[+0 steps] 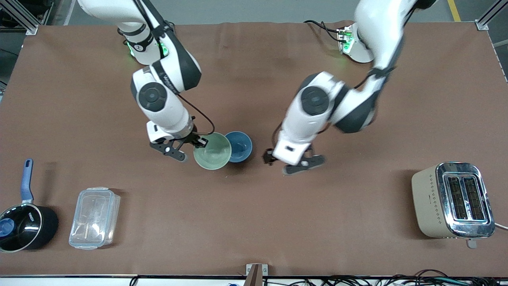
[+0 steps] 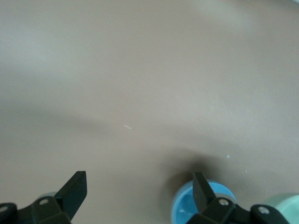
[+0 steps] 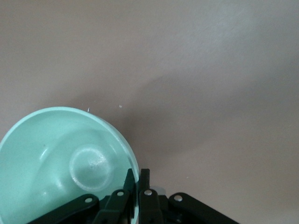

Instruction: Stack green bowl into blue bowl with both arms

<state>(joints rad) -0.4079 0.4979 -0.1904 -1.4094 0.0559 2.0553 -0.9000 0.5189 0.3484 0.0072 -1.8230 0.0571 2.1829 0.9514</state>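
Right gripper [image 1: 197,142] pinches the rim of the green bowl [image 1: 212,151], one finger inside and one outside, as the right wrist view shows plainly. It hangs over the middle of the worktop, roughly halfway between the edge where the arm bases stand and the edge nearest the front camera.

Largest things first: the brown table [image 1: 254,222] fills the view. A beige toaster [image 1: 452,200] sits near the corner at the left arm's end, close to the front edge. A black saucepan [image 1: 24,228] with a blue handle and a clear plastic container [image 1: 94,218] sit near the corner at the right arm's end, all well apart from the bowls.

The green bowl appears lifted and tilted, its edge overlapping the blue bowl [image 1: 239,146], which rests on the table beside it toward the left arm's end. Whether the two touch I cannot tell.

Left gripper [image 1: 295,161] hovers well above the table with its fingers spread wide and holding nothing, just beside the blue bowl, toward the left arm's end.

To do this step well, I would judge the green bowl needs carrying sideways until centred over the blue one, levelled, then lowered gently. The rim pinch is off-centre, so the bowl may swing or tip. The left gripper could steady the blue bowl so it does not slide.
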